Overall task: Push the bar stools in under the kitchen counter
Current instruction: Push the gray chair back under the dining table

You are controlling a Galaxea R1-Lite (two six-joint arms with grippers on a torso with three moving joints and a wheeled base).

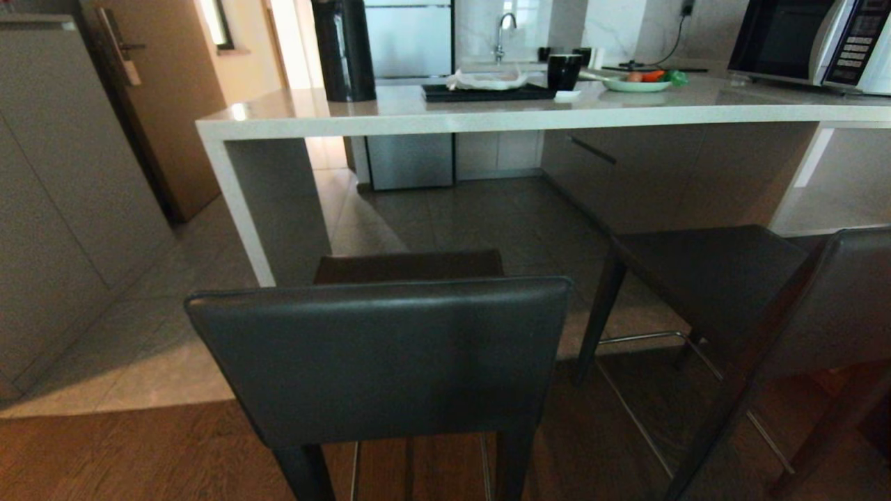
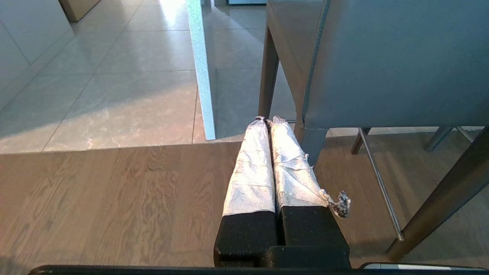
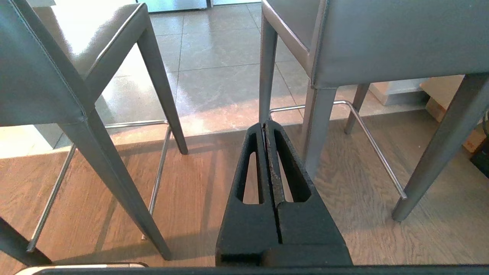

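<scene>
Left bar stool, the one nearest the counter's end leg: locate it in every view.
Head view: left bar stool bottom centre, backrest facing camera.
Left wrist view: left bar stool upper right.
Right wrist view: left bar stool left side.
Shared landmark: wood-to-tile floor seam.

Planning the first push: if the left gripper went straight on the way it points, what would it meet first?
Probably the near stool: the shut left gripper points at its backrest's lower corner and the leg beneath. Depth is unclear; it might slip just past that edge.
</scene>
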